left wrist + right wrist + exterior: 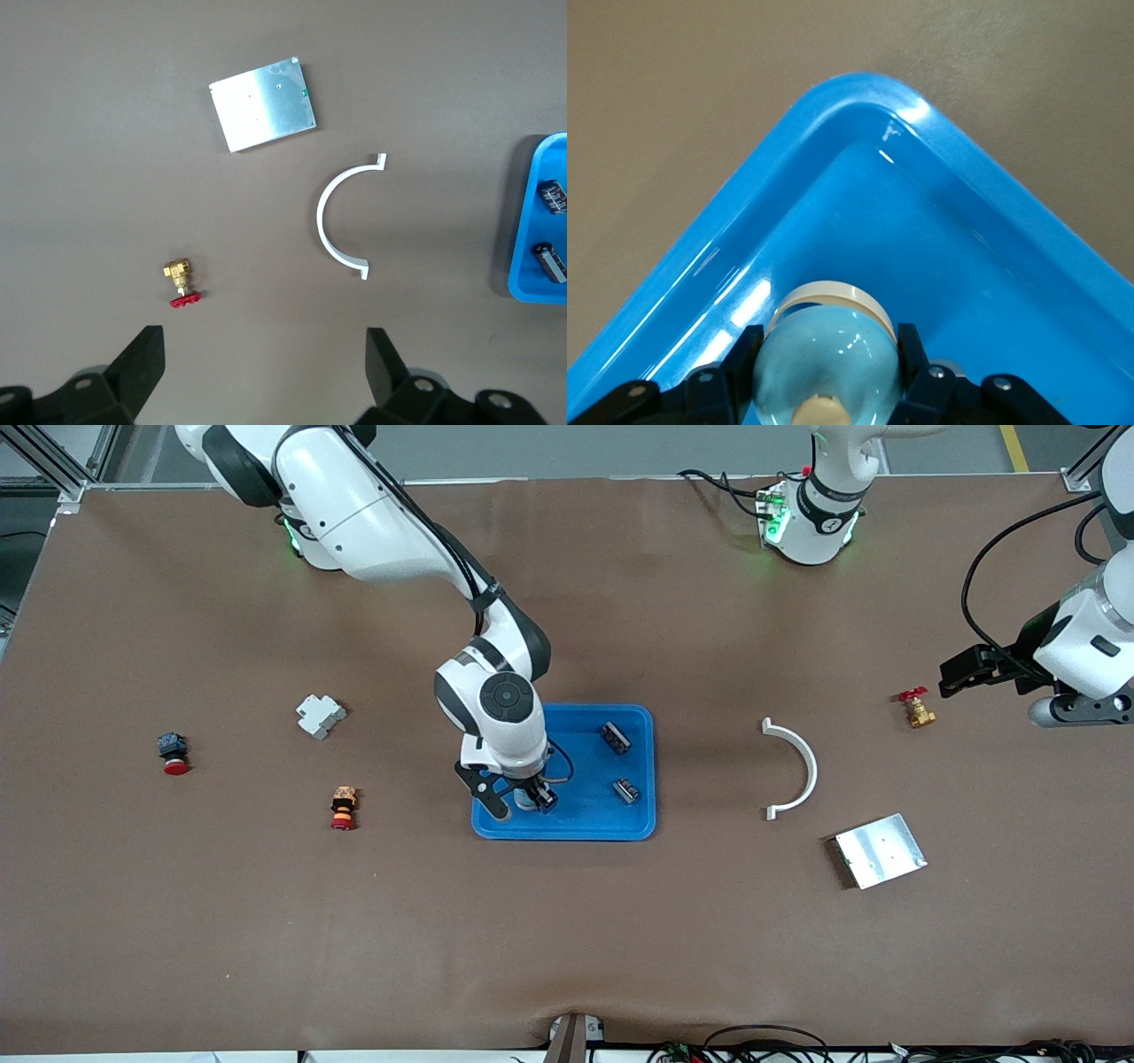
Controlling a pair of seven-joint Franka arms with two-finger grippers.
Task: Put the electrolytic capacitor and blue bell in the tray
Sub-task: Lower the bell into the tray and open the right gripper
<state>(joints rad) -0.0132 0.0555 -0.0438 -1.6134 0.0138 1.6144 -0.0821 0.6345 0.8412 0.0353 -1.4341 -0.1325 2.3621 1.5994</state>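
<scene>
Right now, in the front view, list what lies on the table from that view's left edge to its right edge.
Blue-and-red push button → white clip block → orange-and-red button → blue tray → white curved bracket → silver metal plate → brass valve with red handle.

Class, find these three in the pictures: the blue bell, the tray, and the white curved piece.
blue bell (826,354), right wrist view, its glossy dome.
tray (642,722), front view, its rim corner.
white curved piece (324,197), left wrist view, mid-arc.

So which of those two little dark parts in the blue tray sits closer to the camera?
The capacitor lying lower in the front view, near the tray's front rim; the other capacitor lies closer to the robots' bases.
</scene>
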